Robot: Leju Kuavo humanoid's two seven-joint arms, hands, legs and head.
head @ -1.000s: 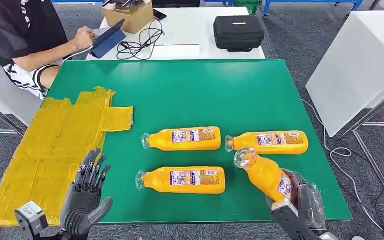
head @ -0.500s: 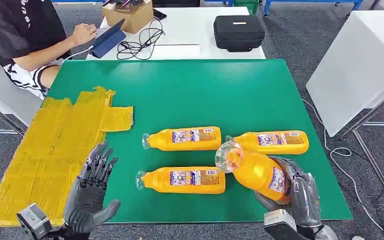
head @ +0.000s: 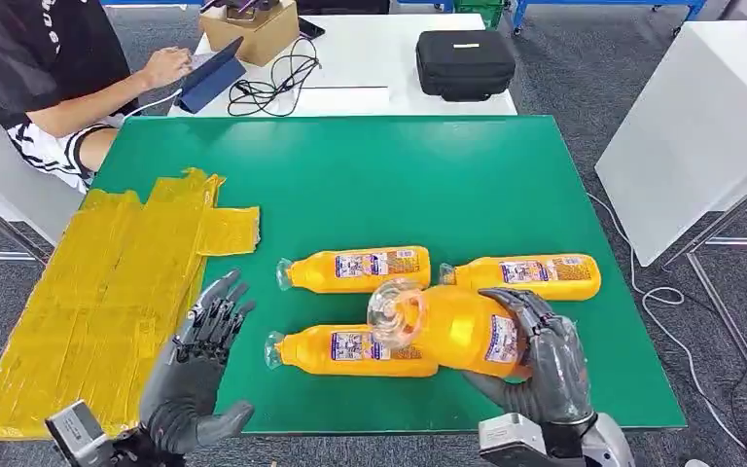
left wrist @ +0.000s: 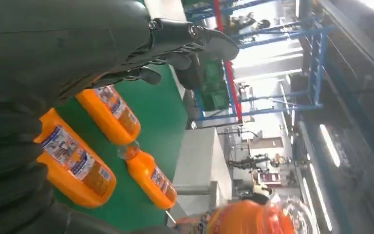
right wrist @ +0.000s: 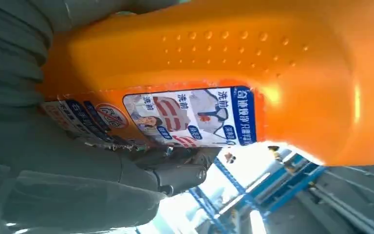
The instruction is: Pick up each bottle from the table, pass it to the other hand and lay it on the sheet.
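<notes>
Bottles of orange liquid, four in all, are what we see on and above a green counter [head: 506, 175] in the head view. Our right hand [head: 537, 360], at the lower right of the frame, grips one held bottle [head: 452, 329] around its base end, its dark fingers [head: 530, 311] wrapped over the blue and white label. This bottle is lifted clear of the counter and lies roughly level, its clear cap pointing toward the left of the frame, toward our left hand. In the right wrist view the same bottle's orange body and label press against the palm.

Our left hand [head: 197, 375], at the lower left of the frame, holds nothing; its fingers are spread apart and its palm faces the held bottle, well apart from it. In the left wrist view the held bottle's cap end appears at the bottom edge of the frame.

Three other bottles lie on their sides on the counter, caps pointing left. The upper left bottle [head: 355, 269] sits near the middle of the frame, the upper right bottle [head: 523, 276] just beside it, and the lower bottle [head: 336, 348] is partly covered by the held one.

A yellow sheet [head: 107, 292] lies over the counter's left side, with no bottle on it. At the upper left of the frame a person [head: 53, 68] sits at a white desk, one hand on a tablet.
</notes>
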